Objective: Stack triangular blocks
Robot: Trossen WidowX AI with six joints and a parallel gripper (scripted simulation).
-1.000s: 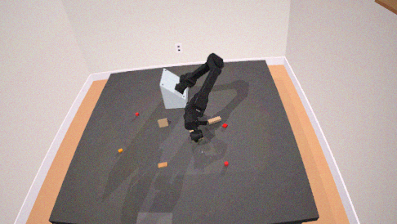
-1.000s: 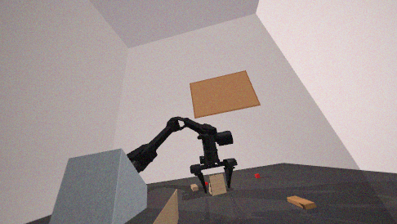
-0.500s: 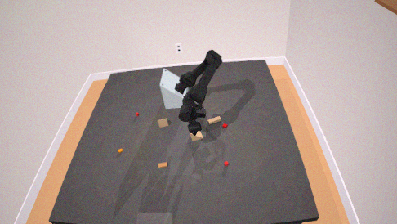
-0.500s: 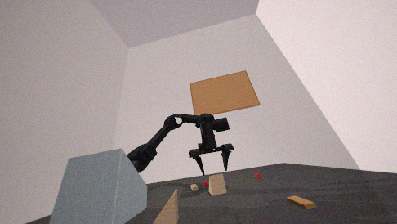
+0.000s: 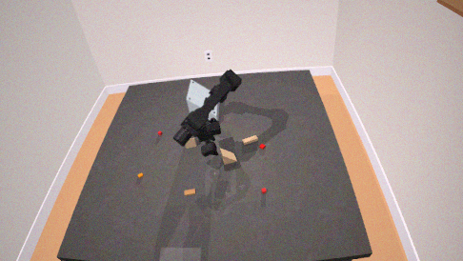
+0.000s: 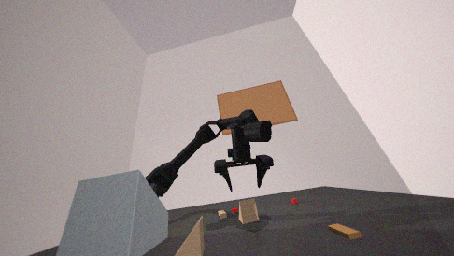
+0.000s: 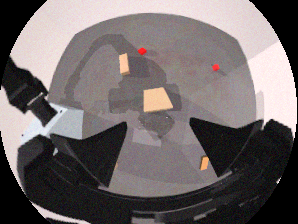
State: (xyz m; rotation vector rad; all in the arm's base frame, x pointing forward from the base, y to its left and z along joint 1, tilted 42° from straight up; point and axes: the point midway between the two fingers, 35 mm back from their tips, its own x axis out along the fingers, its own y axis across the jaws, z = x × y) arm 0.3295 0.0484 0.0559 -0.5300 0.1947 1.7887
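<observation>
Two triangular blocks, one (image 5: 229, 157) (image 6: 248, 211) (image 7: 157, 100), another (image 5: 191, 143) (image 6: 192, 242), sit apart, unstacked; my open pincer (image 5: 195, 144) (image 6: 245, 190) (image 7: 158, 123) holds nothing.

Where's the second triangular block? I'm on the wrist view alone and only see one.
Observer: The second triangular block is on the table, partly covered by the arm in the top view.
Operator: Is the pincer touching the block I can see?
Observer: No. In the exterior view, the pincer hangs above that block, with a gap between.
Operator: Any cube I'm missing?
Observer: Yes, a red cube, left of the second block in the top view.
</observation>
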